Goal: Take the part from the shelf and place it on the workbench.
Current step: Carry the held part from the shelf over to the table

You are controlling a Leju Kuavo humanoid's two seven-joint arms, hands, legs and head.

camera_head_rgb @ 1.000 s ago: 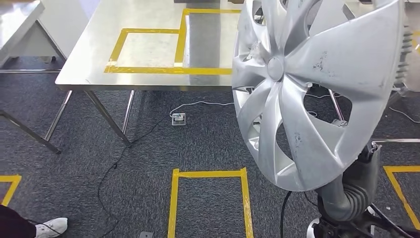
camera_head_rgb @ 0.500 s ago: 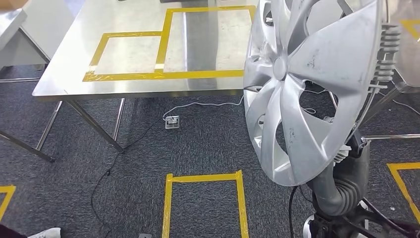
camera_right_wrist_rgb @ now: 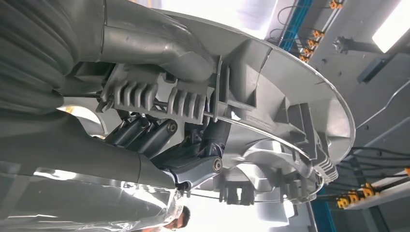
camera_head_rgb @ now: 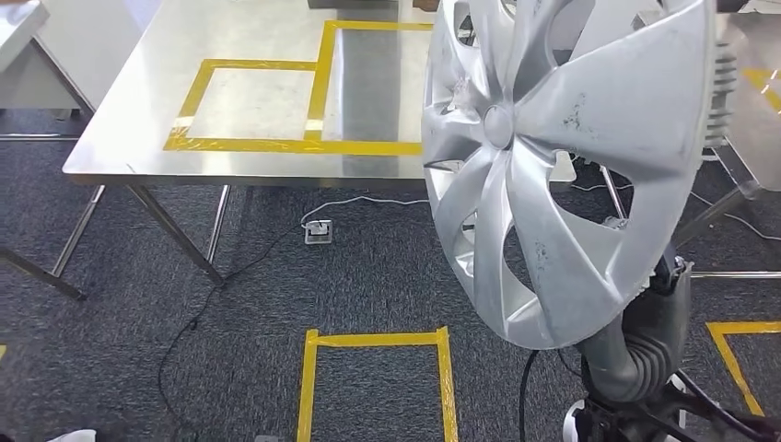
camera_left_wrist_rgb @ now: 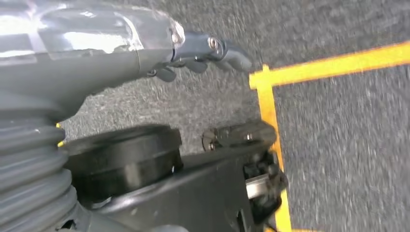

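A: What does the robot hold, and where is it?

B: A large silver wheel cover (camera_head_rgb: 562, 166), spoked and scuffed, stands upright on edge in the head view, raised in front of the robot on its right side. The right hand (camera_right_wrist_rgb: 179, 145) grips it from behind: in the right wrist view dark fingers (camera_right_wrist_rgb: 145, 130) curl through the ribbed back of the rim. Holding it by the rim likely keeps the broad face clear, though the cover hides much of what lies ahead.

A: And the other hand?

B: The left hand (camera_left_wrist_rgb: 203, 50) hangs low over the dark carpet (camera_head_rgb: 387, 276), holding nothing; its fingers look loosely curled in.

A: Where should the cover go?

B: Probably onto the steel workbench (camera_head_rgb: 138, 120) ahead and to the left, which carries yellow tape outlines (camera_head_rgb: 267, 143). The cover is not yet over it; the near right part of the bench lies behind it. A taped rectangle (camera_head_rgb: 378, 339) marks the floor before the bench.

A: What differs from half a second ago?

B: The whole view has shifted, so the camera moved. The cover now sits further left in the frame, and its rim covers more of the bench's right side. The grip looks unchanged.
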